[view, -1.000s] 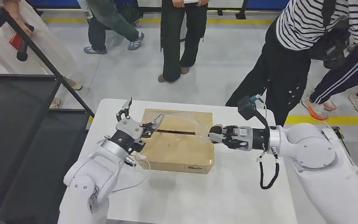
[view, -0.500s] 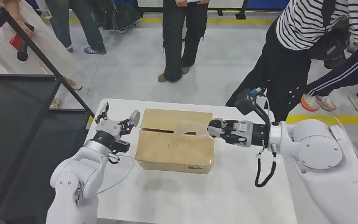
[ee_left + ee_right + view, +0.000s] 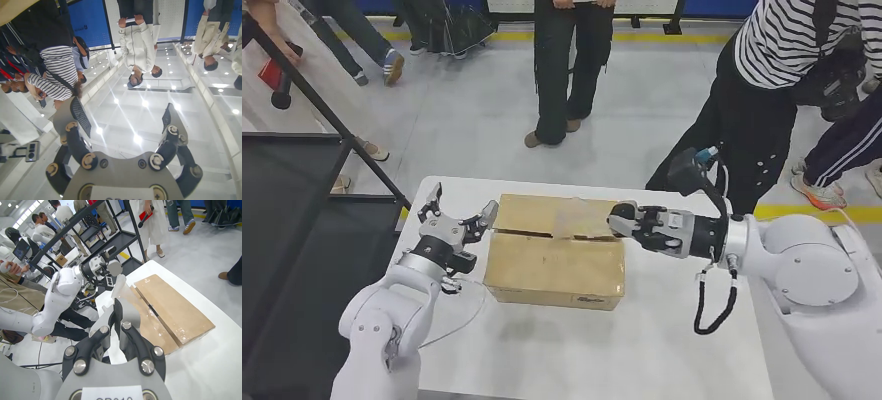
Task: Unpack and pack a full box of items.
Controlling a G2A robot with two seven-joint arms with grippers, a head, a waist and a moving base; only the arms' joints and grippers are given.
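One cardboard box [image 3: 554, 268], one tape strip [image 3: 118, 285] in right fingers [image 3: 130, 315]

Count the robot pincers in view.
2. The left pincer, open, is beside one end of the box; the right pincer, shut on clear tape, is at the other end.

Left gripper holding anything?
No, the left gripper is wide open in its own wrist view, with nothing in it.
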